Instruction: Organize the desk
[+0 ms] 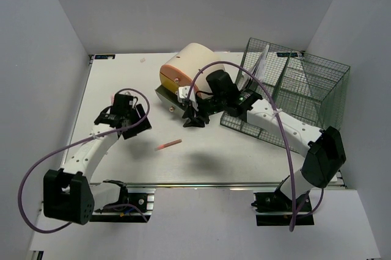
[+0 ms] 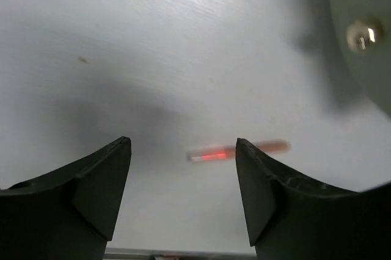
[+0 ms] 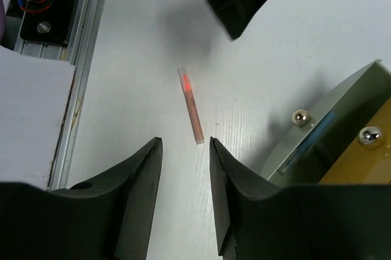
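The white desk [image 1: 238, 156] has a silver rail [image 1: 201, 187] along its near edge. A thin red-pink pen [image 1: 168, 145] lies on it between the two arms. My left gripper [image 1: 135, 127] is open and empty, left of the pen and above the desk; in the left wrist view the blurred pen [image 2: 235, 150] shows beyond my gripper [image 2: 183, 150]. My right gripper [image 1: 194, 119] is open and empty, hovering just beyond the pen's far end. In the right wrist view the pen [image 3: 190, 107] lies ahead of my gripper [image 3: 183, 147].
A cream cylinder with an orange rim [image 1: 186, 68] lies on its side at the back centre. An open grey-green drawer with a round knob sticks out of it. A dark green wire-mesh basket [image 1: 299, 86] stands at the back right. The rail [image 3: 79, 58] shows in the right wrist view.
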Controlling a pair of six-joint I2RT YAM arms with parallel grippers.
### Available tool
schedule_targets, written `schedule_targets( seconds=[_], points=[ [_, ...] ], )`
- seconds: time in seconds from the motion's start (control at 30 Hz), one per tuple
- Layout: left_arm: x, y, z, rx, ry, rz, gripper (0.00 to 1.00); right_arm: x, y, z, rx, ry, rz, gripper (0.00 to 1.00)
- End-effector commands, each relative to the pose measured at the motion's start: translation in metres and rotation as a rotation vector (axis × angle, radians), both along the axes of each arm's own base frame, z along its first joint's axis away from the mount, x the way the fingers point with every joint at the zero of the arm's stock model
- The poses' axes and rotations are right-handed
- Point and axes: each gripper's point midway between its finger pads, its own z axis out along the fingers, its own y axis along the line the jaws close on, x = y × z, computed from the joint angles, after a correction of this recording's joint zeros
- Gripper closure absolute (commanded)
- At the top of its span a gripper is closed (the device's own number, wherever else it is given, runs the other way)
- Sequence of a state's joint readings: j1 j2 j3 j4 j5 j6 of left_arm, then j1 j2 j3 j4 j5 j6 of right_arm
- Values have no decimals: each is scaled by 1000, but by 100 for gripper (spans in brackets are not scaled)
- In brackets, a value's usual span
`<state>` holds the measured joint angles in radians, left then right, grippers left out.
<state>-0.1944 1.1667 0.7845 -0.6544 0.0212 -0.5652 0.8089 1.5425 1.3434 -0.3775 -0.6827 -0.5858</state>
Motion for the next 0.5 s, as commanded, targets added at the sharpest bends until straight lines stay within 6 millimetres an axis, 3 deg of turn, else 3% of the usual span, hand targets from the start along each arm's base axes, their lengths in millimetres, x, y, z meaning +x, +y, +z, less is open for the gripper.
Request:
schedule_targets(
  seconds=[0.0, 0.27, 0.33, 0.47],
  points=[
    [41, 60, 16, 237, -13, 255, 20, -5, -9, 3, 15, 43, 15, 57],
    [101, 130, 17, 392, 61, 360, 20, -5, -26, 5, 26, 30, -42, 57],
    [110, 151, 21, 422, 65, 384, 25, -3, -31, 9, 39, 15, -61, 57],
    [122, 177, 12, 439, 84, 395, 31, -2, -39, 6, 37, 27, -86, 57]
  ],
)
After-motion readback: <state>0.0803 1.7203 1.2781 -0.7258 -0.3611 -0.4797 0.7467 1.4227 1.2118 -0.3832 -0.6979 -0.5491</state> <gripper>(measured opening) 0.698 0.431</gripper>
